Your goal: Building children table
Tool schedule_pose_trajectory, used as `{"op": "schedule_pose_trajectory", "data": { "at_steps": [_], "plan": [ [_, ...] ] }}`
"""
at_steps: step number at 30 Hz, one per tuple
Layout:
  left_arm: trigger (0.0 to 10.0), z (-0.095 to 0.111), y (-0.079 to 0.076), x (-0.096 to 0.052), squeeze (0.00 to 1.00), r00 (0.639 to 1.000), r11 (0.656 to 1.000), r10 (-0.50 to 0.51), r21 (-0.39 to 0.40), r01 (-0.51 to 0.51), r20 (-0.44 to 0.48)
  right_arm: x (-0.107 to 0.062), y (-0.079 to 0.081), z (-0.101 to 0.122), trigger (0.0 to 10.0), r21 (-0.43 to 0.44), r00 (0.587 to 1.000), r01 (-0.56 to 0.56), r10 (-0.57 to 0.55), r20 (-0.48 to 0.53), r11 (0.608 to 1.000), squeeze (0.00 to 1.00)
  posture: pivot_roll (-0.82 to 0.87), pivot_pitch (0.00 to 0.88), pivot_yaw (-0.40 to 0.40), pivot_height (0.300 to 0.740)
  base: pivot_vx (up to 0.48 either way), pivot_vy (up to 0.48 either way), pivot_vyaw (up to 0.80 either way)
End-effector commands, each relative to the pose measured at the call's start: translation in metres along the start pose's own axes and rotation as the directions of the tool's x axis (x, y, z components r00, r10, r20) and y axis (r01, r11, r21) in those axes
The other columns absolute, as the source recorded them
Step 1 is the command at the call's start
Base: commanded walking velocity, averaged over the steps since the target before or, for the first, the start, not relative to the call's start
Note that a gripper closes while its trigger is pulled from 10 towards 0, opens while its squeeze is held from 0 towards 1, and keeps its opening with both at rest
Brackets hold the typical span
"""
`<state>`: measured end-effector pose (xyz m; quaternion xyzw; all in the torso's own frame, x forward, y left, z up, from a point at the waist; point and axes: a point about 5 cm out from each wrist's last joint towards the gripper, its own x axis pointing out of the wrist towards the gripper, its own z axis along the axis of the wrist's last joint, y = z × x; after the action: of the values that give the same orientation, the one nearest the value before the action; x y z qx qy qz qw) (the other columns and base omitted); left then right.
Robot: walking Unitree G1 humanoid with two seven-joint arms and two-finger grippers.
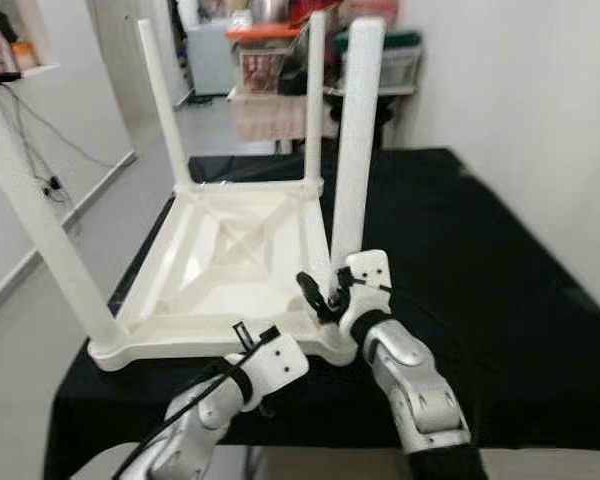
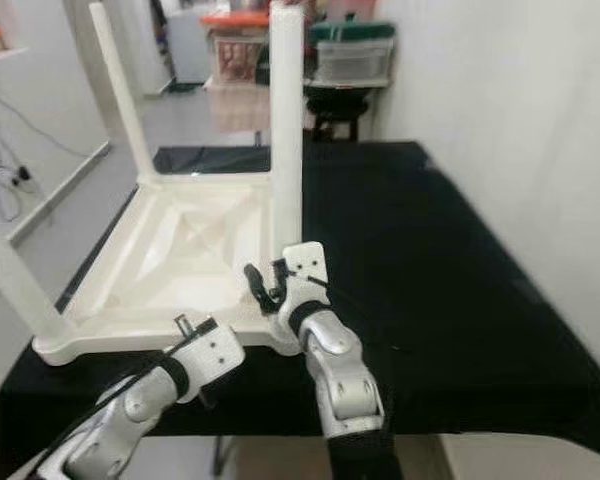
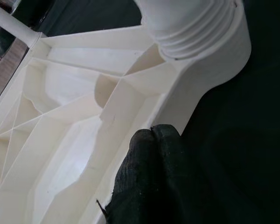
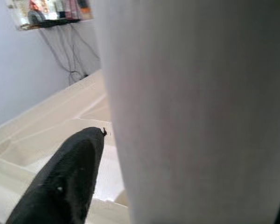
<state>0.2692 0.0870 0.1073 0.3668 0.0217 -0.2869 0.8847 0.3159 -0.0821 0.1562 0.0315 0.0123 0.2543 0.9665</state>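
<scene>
A white plastic children's table (image 1: 185,285) lies upside down on the black-covered worktop (image 1: 480,270). Its near-right leg (image 1: 355,140) stands upright in the corner socket (image 3: 200,28). My right gripper (image 1: 326,292) is at that leg's base, with one finger (image 4: 65,182) on either side of it, open around the leg. The other legs (image 1: 165,100) stick up at the remaining corners. My left gripper (image 3: 154,140) rests against the table's front rim (image 1: 180,352) with its fingertips together.
The worktop's front edge (image 1: 310,425) is just below my arms. A white wall (image 1: 540,100) runs along the right. Stacked storage boxes (image 1: 265,50) stand behind the worktop. Bare floor (image 1: 90,230) with wall cables lies to the left.
</scene>
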Motion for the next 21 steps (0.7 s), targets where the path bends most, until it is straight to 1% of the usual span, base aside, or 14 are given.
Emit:
{"op": "schedule_pose_trajectory", "data": {
  "at_steps": [1, 2, 3, 5, 6, 7, 8, 9, 11, 12, 14, 15, 18, 21],
  "plan": [
    [10.0, -0.001, 0.001, 0.001, 0.00, 1.000, 1.000, -0.003, 0.003, 0.003, -0.001, 0.007, 0.002, 0.027, 10.0, -0.028, 0.976, -0.202, 0.203, 0.076, 0.979, 0.78, -0.08, 0.000, -0.011, 0.740, 0.000, 0.000, 0.00],
    [10.0, -0.001, 0.001, 0.001, 0.00, 1.000, 1.000, -0.003, 0.003, 0.003, -0.001, 0.007, 0.002, 0.027, 10.0, -0.028, 0.976, -0.202, 0.203, 0.076, 0.979, 0.78, -0.08, 0.000, -0.011, 0.740, 0.000, 0.000, 0.00],
    [10.0, 0.000, 0.001, 0.002, 0.00, 1.000, 1.000, -0.003, 0.002, 0.003, -0.001, 0.008, -0.005, 0.036, 10.0, -0.070, 0.937, -0.332, 0.337, 0.085, 0.941, 0.00, -0.07, 0.000, -0.018, 0.740, 0.000, 0.000, 0.00],
    [10.0, 0.000, 0.001, 0.002, 0.00, 1.000, 1.000, -0.003, 0.002, 0.003, -0.001, 0.008, -0.005, 0.036, 10.0, -0.070, 0.937, -0.332, 0.337, 0.085, 0.941, 0.00, -0.07, 0.000, -0.018, 0.740, 0.000, 0.000, 0.00],
    [10.0, 0.000, 0.000, 0.003, 0.00, 1.000, 1.000, -0.004, 0.002, 0.004, -0.001, 0.008, -0.011, 0.042, 10.0, -0.107, 0.890, -0.439, 0.448, 0.080, 0.892, 0.00, -0.07, 0.000, -0.021, 0.740, 0.000, 0.000, 0.00],
    [10.0, 0.000, 0.000, 0.004, 0.00, 1.000, 1.000, -0.004, 0.001, 0.004, -0.001, 0.008, -0.018, 0.046, 10.0, -0.127, 0.813, -0.570, 0.580, 0.053, 0.812, 0.00, -0.06, 0.000, -0.025, 0.740, 0.000, 0.000, 0.00],
    [10.0, 0.000, 0.000, 0.004, 0.00, 1.000, 1.000, -0.004, 0.001, 0.004, -0.001, 0.008, -0.018, 0.046, 10.0, -0.127, 0.813, -0.570, 0.580, 0.053, 0.812, 0.00, -0.06, 0.000, -0.025, 0.740, 0.000, 0.000, 0.00],
    [10.0, 0.001, -0.001, 0.004, 0.00, 1.000, 1.000, -0.004, 0.001, 0.004, -0.001, 0.010, -0.022, 0.048, 10.0, -0.114, 0.792, -0.602, 0.609, 0.047, 0.791, 0.00, -0.05, 0.000, -0.027, 0.740, 0.000, 0.000, 0.00],
    [10.0, 0.001, -0.001, 0.004, 0.00, 1.000, 1.000, -0.004, 0.001, 0.004, -0.001, 0.012, -0.024, 0.048, 10.0, -0.099, 0.789, -0.607, 0.613, 0.051, 0.789, 0.00, -0.05, 0.000, -0.027, 0.740, 0.000, 0.000, 0.00],
    [10.0, 0.001, -0.001, 0.004, 0.00, 1.000, 1.000, -0.004, 0.000, 0.004, 0.000, 0.015, -0.026, 0.049, 4.2, -0.087, 0.783, -0.616, 0.620, 0.050, 0.783, 0.00, -0.05, 0.000, -0.027, 0.740, 0.000, 0.000, 0.00],
    [10.0, 0.002, -0.002, 0.004, 0.00, 1.000, 1.000, -0.004, 0.000, 0.004, 0.000, 0.018, -0.029, 0.049, 4.2, -0.081, 0.780, -0.620, 0.624, 0.044, 0.780, 0.00, -0.05, 0.000, -0.027, 0.740, 0.000, 0.000, 0.00],
    [10.0, 0.002, -0.002, 0.004, 0.00, 1.000, 1.000, -0.004, 0.000, 0.004, 0.000, 0.019, -0.030, 0.049, 0.0, -0.074, 0.778, -0.623, 0.626, 0.047, 0.779, 0.00, -0.05, 0.000, -0.027, 0.740, 0.000, 0.000, 0.00],
    [10.0, 0.002, -0.002, 0.004, 0.00, 1.000, 1.000, -0.004, 0.000, 0.004, 0.001, 0.020, -0.033, 0.050, 0.0, -0.062, 0.766, -0.638, 0.641, 0.054, 0.767, 0.00, -0.05, 0.000, -0.027, 0.740, 0.000, 0.000, 0.00],
    [10.0, 0.002, -0.002, 0.004, 0.00, 1.000, 1.000, -0.003, 0.001, 0.003, 0.002, 0.024, -0.038, 0.049, 0.0, -0.049, 0.797, -0.600, 0.601, 0.058, 0.799, 0.00, -0.05, 0.000, -0.025, 0.740, 0.000, 0.000, 0.00]
  ]
}}
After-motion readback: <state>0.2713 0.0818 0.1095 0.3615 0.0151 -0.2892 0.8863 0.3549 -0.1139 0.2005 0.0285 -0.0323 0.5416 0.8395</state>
